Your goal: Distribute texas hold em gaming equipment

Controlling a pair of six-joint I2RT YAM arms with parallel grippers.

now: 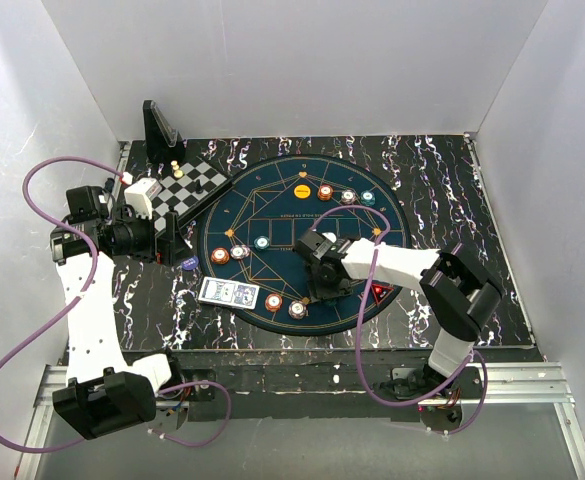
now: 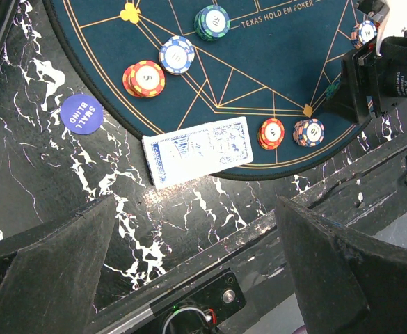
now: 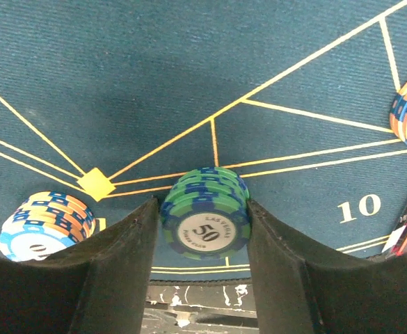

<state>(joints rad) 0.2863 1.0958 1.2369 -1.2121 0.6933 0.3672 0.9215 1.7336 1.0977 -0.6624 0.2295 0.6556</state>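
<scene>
Green 50 chip stack [image 3: 204, 216] pinched upright in right gripper [image 3: 202, 209], on mat [image 3: 189, 83] toward near edge of table [image 1: 452, 180]. Left gripper [image 2: 196, 229] spread wide, empty, over cards [image 2: 197, 150]. Judged: positioning stack; next, release and lift straight, without toppling it.

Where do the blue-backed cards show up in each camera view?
Top external: cards at the near-left rim of the blue mat.
Left wrist: frame centre, overlapping the mat's edge.
Right wrist: not in view; green chips close up.
Shared landmark: the blue mat.
</scene>
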